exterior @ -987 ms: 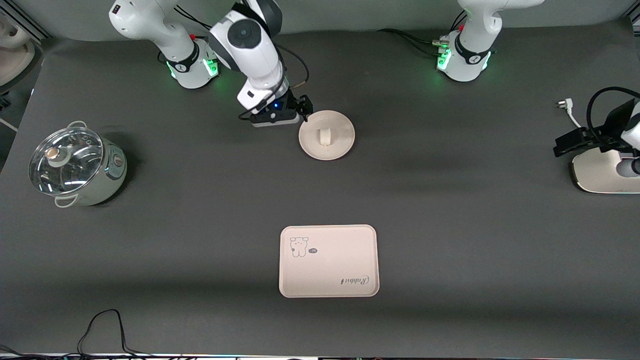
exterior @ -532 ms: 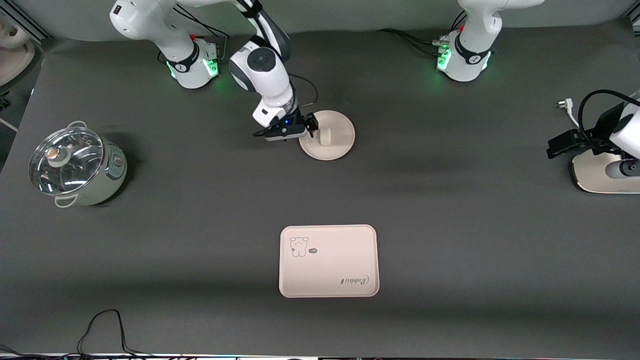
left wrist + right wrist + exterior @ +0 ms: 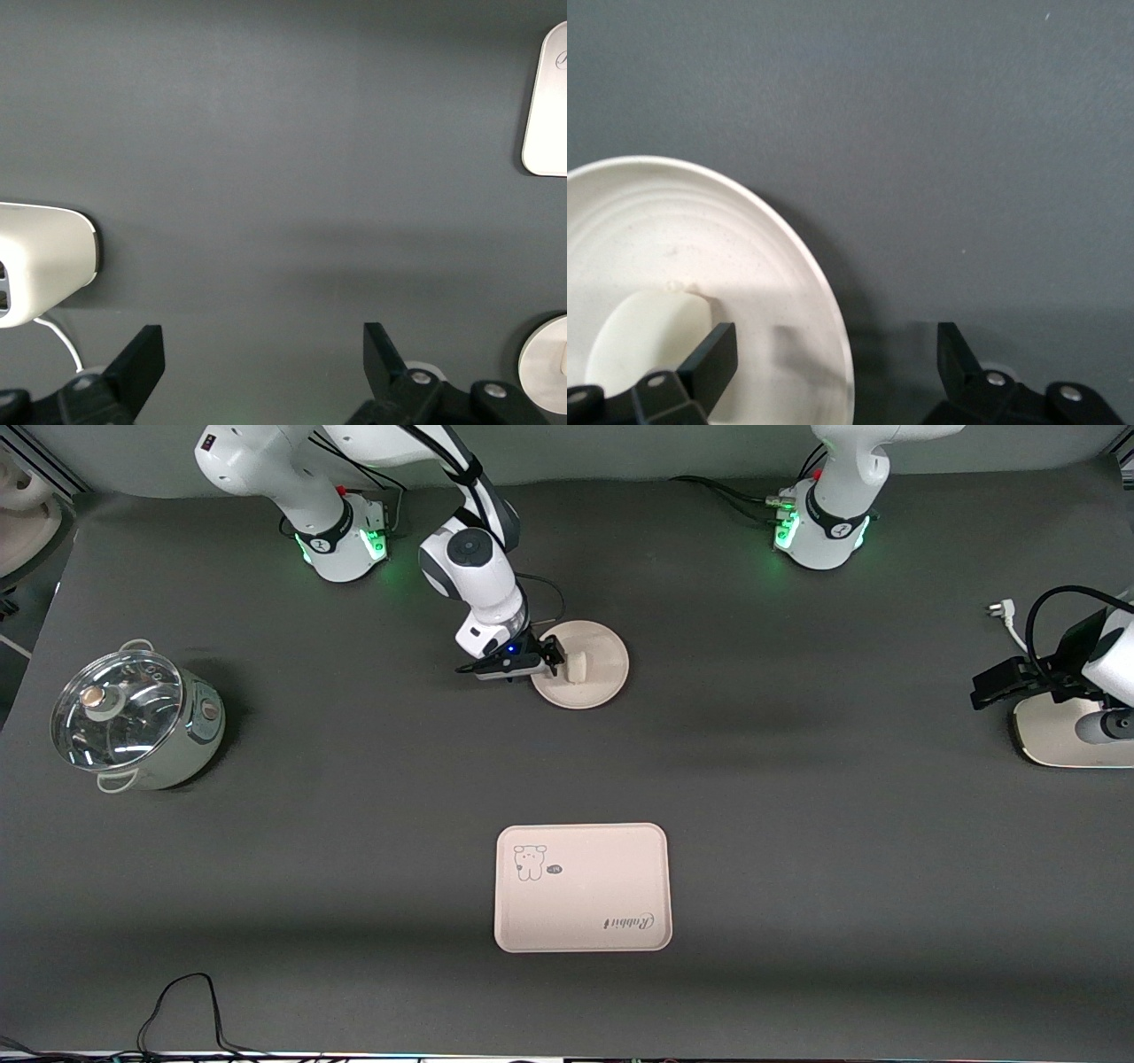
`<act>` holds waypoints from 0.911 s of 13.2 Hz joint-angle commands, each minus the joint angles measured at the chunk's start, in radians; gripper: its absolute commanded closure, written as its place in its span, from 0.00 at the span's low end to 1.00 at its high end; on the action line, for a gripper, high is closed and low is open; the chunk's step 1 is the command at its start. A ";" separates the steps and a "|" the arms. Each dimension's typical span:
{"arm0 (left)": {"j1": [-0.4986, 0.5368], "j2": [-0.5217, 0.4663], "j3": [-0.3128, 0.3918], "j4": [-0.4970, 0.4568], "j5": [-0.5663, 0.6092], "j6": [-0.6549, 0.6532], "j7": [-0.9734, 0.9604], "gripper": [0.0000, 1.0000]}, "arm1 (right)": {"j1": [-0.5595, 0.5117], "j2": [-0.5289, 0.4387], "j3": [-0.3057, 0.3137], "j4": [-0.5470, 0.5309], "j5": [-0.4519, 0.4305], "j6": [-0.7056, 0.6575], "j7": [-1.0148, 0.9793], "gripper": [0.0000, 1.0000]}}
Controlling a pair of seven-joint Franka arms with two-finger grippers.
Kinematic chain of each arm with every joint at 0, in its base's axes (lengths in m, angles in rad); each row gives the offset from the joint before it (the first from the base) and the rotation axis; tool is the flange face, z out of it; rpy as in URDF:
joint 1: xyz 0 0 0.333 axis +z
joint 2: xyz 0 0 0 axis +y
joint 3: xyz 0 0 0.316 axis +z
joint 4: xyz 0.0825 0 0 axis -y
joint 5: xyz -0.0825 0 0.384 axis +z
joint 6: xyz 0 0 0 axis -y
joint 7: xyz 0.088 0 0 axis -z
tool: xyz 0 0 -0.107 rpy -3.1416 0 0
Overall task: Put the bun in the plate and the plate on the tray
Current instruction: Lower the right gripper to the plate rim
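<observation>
Right hand at the plate's rim, bun on the plate.

The right hand, fingers spread, is low at the edge of the plate toward the right arm's end of the tabletop; in the right wrist view one finger is over the plate by the bun and the other is outside the rim. The bun lies in the plate just beside this hand. The tray sits well apart from it, nearer the front camera. The left hand, fingers spread and holding nothing, waits at the left arm's end, over bare tabletop beside a white device.
</observation>
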 commanded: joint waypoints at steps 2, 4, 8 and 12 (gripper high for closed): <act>-0.010 -0.024 0.003 -0.015 0.013 0.020 0.014 0.00 | 0.005 -0.003 0.002 0.003 0.026 0.005 -0.006 0.00; -0.015 -0.022 0.003 -0.016 0.013 0.015 0.014 0.00 | 0.005 -0.010 0.001 0.003 0.026 -0.005 -0.011 0.00; -0.017 -0.024 0.003 -0.015 0.013 0.015 0.014 0.00 | -0.006 -0.045 0.001 0.006 0.026 -0.084 -0.027 0.27; -0.017 -0.024 0.003 -0.013 0.013 0.019 0.014 0.00 | -0.008 -0.046 0.001 0.006 0.026 -0.089 -0.035 0.58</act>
